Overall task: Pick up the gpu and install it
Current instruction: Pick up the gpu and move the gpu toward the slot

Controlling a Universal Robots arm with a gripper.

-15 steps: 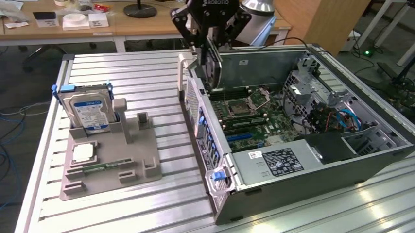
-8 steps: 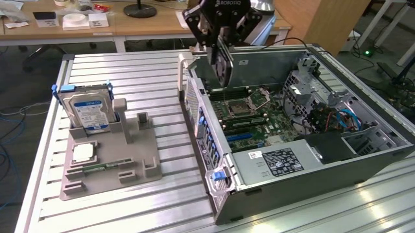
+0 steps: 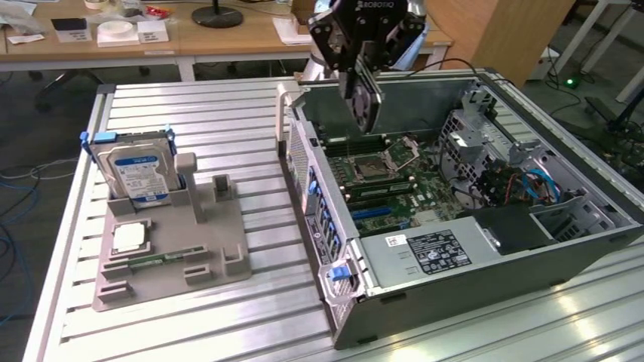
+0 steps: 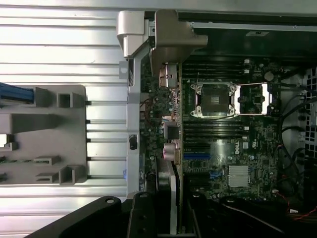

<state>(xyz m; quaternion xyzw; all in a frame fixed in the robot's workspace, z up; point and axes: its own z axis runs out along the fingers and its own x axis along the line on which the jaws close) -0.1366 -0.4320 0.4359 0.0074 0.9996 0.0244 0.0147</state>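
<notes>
A slatted metal table [image 3: 201, 113] is carrying an open computer case [image 3: 563, 249], lying on its side with the motherboard [image 3: 403, 188] facing up. A desk and cables are sitting in the background beyond the case.

The gripper [image 3: 360, 72] is hanging above the case, its fingers pinching the gpu [image 3: 360, 99] part-way closed around the card. The card is hanging edge-down over the motherboard, clear of it and not yet seated. In the wrist view it is showing edge-on, with its silver bracket [image 4: 171, 44] toward the case's wall.

Outside the case, on the exterior view's left, a grey fixture [image 3: 166, 256] is holding a hard drive [image 3: 136, 170] (neither is being touched).

By my reading, the pick-up is done and the install is in hand, at the stage of positioning the card over the case. Seating it is going to call for lining the card's lower edge up with the blue slot [image 4: 197, 155] inside the case, with the bracket against the case's wall, and a straight, square descent. Any tilt is likely to jam it.
</notes>
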